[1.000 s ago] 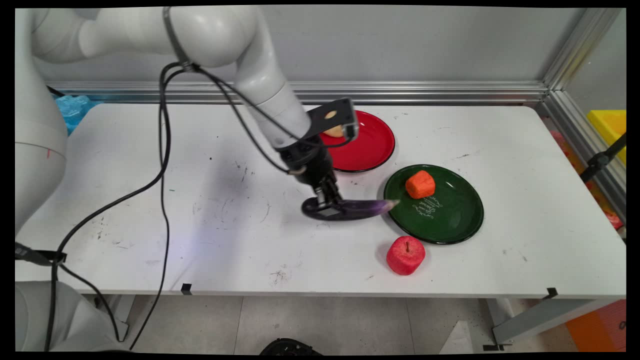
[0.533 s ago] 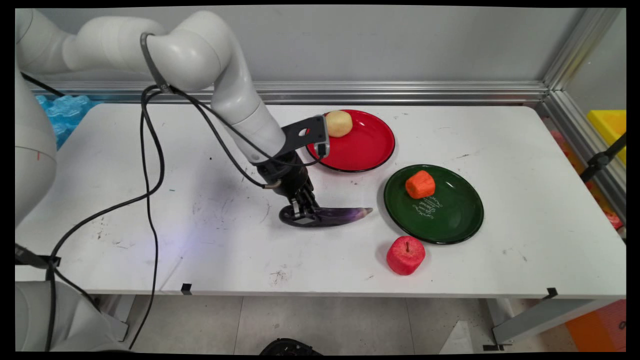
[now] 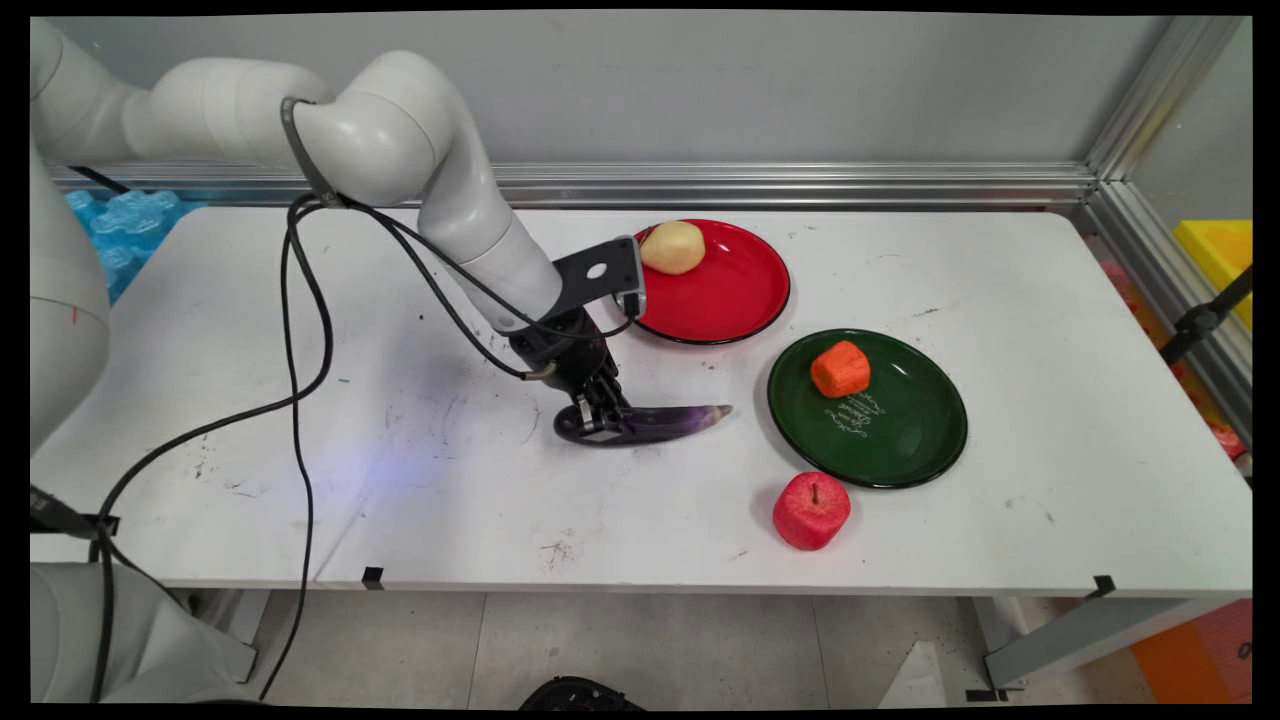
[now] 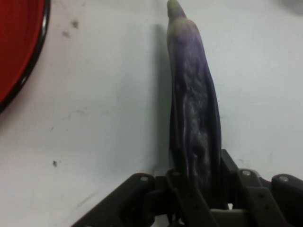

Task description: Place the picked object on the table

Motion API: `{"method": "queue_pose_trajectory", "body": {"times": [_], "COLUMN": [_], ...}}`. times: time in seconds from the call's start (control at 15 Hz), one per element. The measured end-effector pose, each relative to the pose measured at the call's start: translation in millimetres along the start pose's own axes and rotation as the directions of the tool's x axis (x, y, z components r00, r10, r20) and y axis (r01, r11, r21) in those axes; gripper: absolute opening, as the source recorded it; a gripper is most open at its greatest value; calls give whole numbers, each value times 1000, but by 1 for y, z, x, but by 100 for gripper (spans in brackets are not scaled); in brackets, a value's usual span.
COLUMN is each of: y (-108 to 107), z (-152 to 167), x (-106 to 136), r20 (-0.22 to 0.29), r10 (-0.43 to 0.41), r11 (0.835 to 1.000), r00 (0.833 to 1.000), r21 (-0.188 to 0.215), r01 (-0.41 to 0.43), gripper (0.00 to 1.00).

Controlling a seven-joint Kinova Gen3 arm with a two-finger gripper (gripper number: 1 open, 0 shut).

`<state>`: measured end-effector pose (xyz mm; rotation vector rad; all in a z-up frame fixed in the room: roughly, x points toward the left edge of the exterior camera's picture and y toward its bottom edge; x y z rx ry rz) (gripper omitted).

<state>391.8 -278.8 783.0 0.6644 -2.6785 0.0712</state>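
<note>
Pincer (image 3: 601, 428) clenched on purple eggplant (image 3: 660, 421) at its thick end, frame center, low on white surface (image 3: 1000, 290); tip points right twd green plate (image 3: 900, 440). Red plate (image 3: 735, 300) just above.

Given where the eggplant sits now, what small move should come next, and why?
Probably opening the fingers to let go: the end effector is shut on the eggplant, which lies low on the table, its tip pointing toward the green plate.

Glossy white arm (image 3: 440, 190), dangling black cables (image 3: 300, 330), black fingers (image 3: 600, 405)
</note>
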Motion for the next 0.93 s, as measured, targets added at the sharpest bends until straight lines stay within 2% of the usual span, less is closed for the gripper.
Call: {"method": "queue_pose_trajectory", "body": {"times": [0.4, 0.47, 0.93], "y": [-5, -6, -16], "z": [8, 9, 6], "x": [-3, -3, 1], "r20": [-15, -18, -32], "r10": [0, 1, -6], "r11": [1000, 1000, 999], "r00": [1000, 1000, 999], "r21": [12, 13, 32], "r01": [0, -1, 7], "gripper": [0, 100, 100]}}
